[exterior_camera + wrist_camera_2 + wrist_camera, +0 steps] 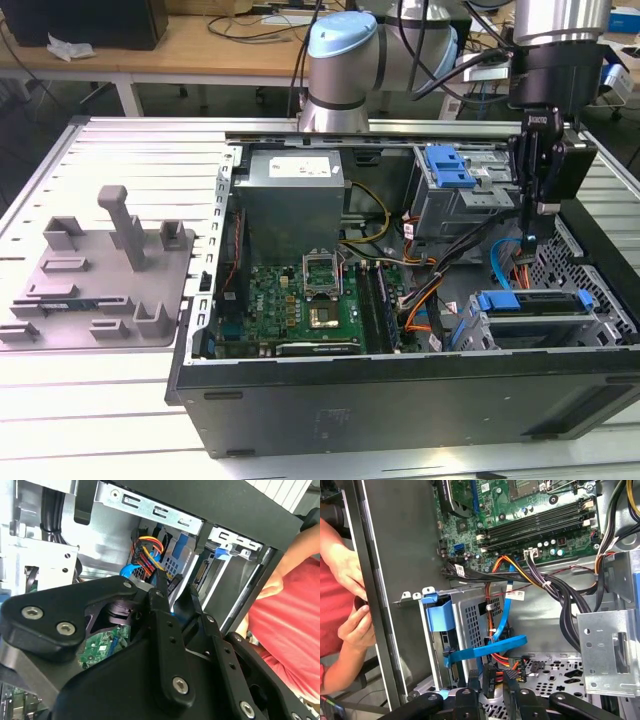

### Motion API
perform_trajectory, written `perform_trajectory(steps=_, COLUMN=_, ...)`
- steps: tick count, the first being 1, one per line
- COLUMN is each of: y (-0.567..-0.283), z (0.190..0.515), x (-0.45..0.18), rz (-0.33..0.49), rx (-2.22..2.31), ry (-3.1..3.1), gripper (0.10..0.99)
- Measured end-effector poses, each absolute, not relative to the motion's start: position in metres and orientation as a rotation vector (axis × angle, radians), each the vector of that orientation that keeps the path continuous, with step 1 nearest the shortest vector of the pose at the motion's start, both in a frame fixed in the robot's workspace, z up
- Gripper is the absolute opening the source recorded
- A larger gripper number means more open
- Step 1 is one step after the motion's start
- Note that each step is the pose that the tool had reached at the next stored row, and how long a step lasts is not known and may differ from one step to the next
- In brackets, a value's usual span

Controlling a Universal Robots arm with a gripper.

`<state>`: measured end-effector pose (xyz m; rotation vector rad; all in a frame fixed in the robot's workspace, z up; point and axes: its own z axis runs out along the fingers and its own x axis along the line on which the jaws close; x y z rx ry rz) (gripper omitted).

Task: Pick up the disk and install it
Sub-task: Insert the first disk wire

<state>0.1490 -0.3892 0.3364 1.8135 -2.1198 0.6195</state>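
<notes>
1. The gripper (529,240) hangs inside the open computer case (350,410). Its fingers (474,685) are slightly apart and hold nothing.
2. The disk (535,305) seems seated in the drive cage (610,325) (blue rail uppermost), at 4 o'clock in the exterior view.
3. The gripper is at 12 o'clock from the disk, not touching it.

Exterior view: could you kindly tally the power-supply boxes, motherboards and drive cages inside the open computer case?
Power-supply box: 1
Motherboard: 1
Drive cages: 2
Total: 4
</notes>
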Motion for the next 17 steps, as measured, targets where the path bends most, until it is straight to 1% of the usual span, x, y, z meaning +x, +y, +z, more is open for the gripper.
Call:
perform_trajectory(steps=6, y=-0.3892, z=0.3350, x=0.1491, rz=0.619, rx=1.809, ry=-2.123, gripper=0.325)
perform_trajectory(steps=7, y=-0.3892, z=0.3345, x=0.1491, rz=0.618, rx=1.805, ry=-2.126, gripper=0.314)
perform_trajectory(steps=8, y=-0.3893, z=0.3340, x=0.1491, rz=0.617, rx=1.800, ry=-2.129, gripper=0.180)
perform_trajectory(steps=9, y=-0.3893, z=0.3335, x=0.1491, rz=0.616, rx=1.796, ry=-2.132, gripper=0.165)
perform_trajectory(steps=15, y=-0.3896, z=0.3332, x=0.1491, rz=0.615, rx=1.795, ry=-2.133, gripper=0.165)
perform_trajectory(steps=17, y=-0.3940, z=0.3337, x=0.1497, rz=0.599, rx=1.801, ry=-2.138, gripper=0.165)
